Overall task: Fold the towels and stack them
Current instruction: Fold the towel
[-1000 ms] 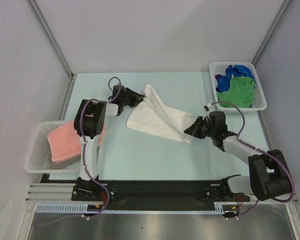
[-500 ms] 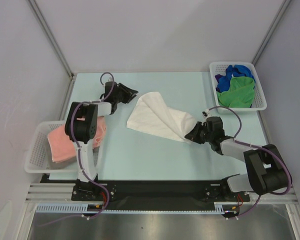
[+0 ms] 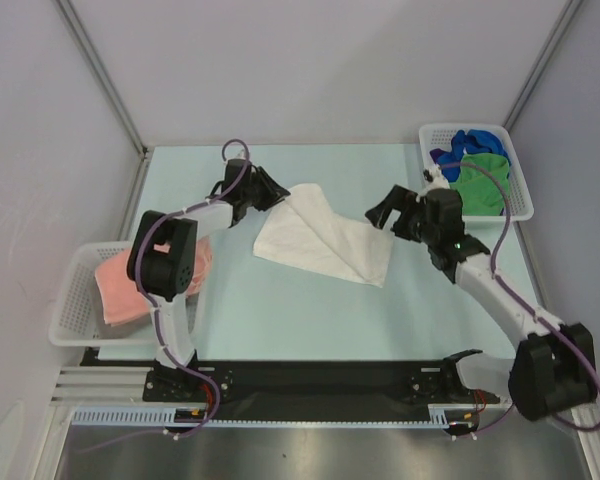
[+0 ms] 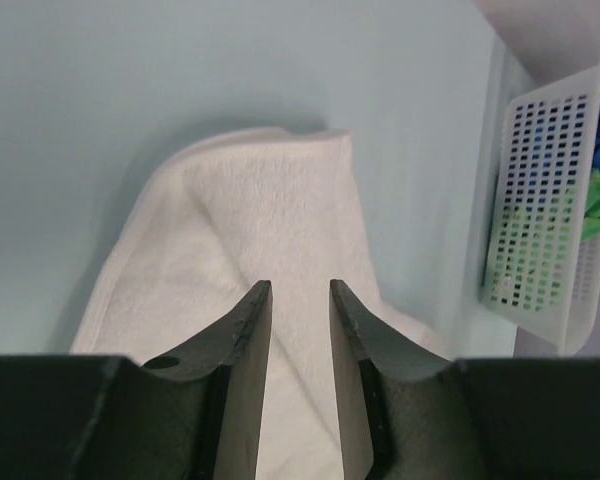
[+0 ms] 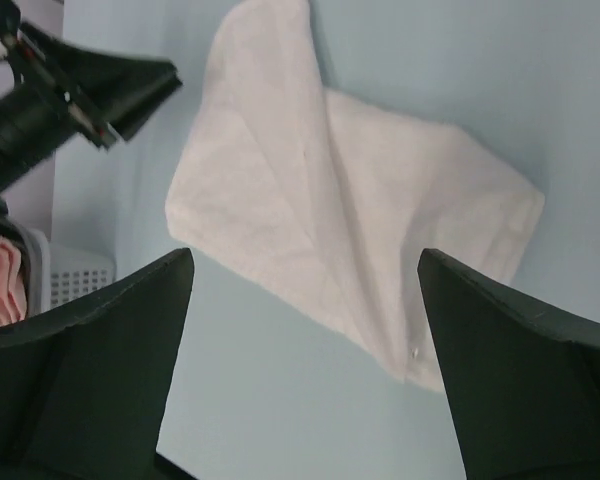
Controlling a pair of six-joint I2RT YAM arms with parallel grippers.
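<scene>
Now, scene: two arms over a pale blue surface [image 3: 280, 310], with a lattice basket at each side.
White towel [image 3: 320, 238]: lies on the surface between the two arms, slanting from far-left to near-right. It is partly folded, with one flap laid over the rest along a diagonal crease. It is not squared up and its edges do not match.
Left pincer [image 3: 268, 188]: sits just beside the towel's far-left corner. In the wrist view [image 4: 298, 285] the fingers are drawn near each other, with a narrow slit between them and nothing in it. The towel [image 4: 270, 220] shows past the tips.
Right pincer [image 3: 383, 213]: released and spread wide, gripping nothing, beside the towel's right end. In its wrist view [image 5: 305, 260] the fingers stand at the frame's sides with the towel [image 5: 330, 200] below them.
Left basket [image 3: 70, 300]: sits at the surface's left edge and holds a salmon pink towel [image 3: 130, 280], folded flat.
Right basket [image 3: 522, 205]: sits at the far-right corner and holds a blue towel [image 3: 475, 140] and a green towel [image 3: 480, 185], both bunched up, with the green nearer the arms.
</scene>
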